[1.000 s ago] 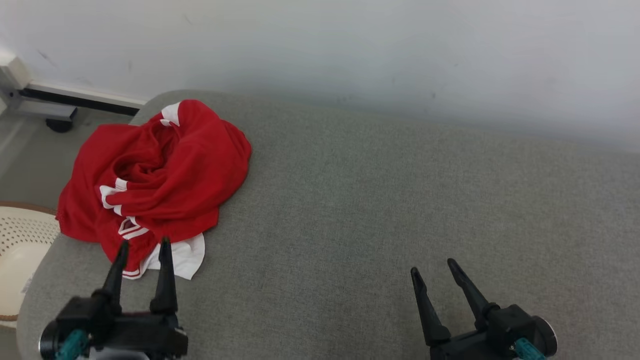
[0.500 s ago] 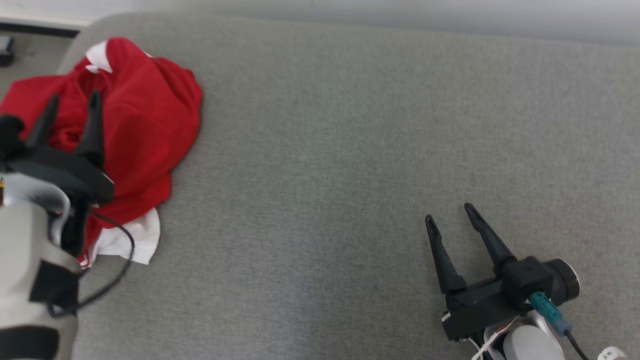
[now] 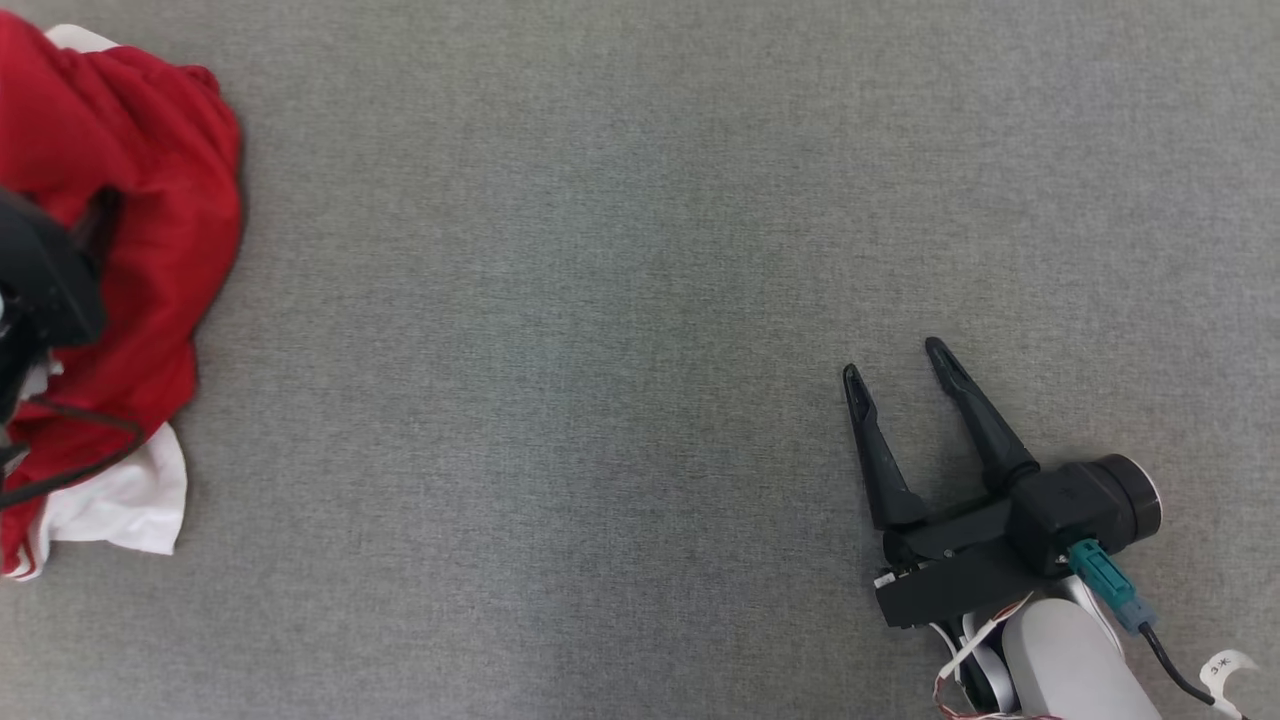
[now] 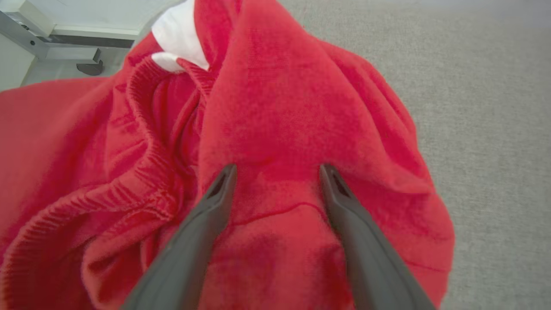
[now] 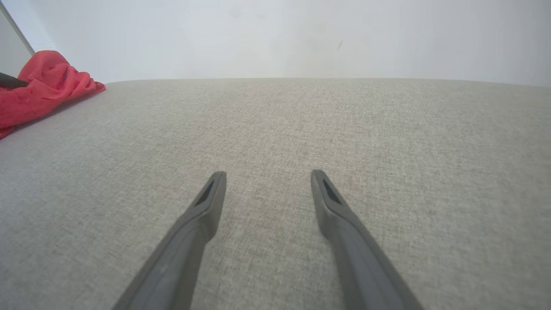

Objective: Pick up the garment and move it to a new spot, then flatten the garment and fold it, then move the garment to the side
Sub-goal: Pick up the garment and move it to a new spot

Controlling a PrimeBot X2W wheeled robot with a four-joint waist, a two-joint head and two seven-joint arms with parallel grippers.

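1. While the left gripper point(image 4: 277, 172) holds its two dark fingers spread wide with nothing between them, the garment point(image 4: 301, 107), a crumpled red heap, lies directly under and ahead of its tips. Whether the tips press into the cloth cannot be told.
2. The left wrist view gives the close detail. A ribbed band point(image 4: 142, 112) of red knit runs to the left of the fingers, a white patch point(image 4: 181, 38) sits beyond them, and a pale metal frame point(image 4: 64, 41) stands farther off at the upper left.
3. The head view gives the wider layout. A white hem point(image 3: 120, 500) pokes out from the near side of the heap, and the grey cushion point(image 3: 600, 400) stretches between the two arms.
4. The right gripper point(image 3: 893, 358) is also spread wide and holds nothing. Bare cushion lies beneath its fingers, and the garment is well apart to its left.
5. The right wrist view adds a pale wall point(image 5: 301, 34) beyond the cushion's far edge, ahead of the fingers.
6. A small white tag point(image 3: 1225, 668) hangs behind the right gripper, and its marks are too small to read.
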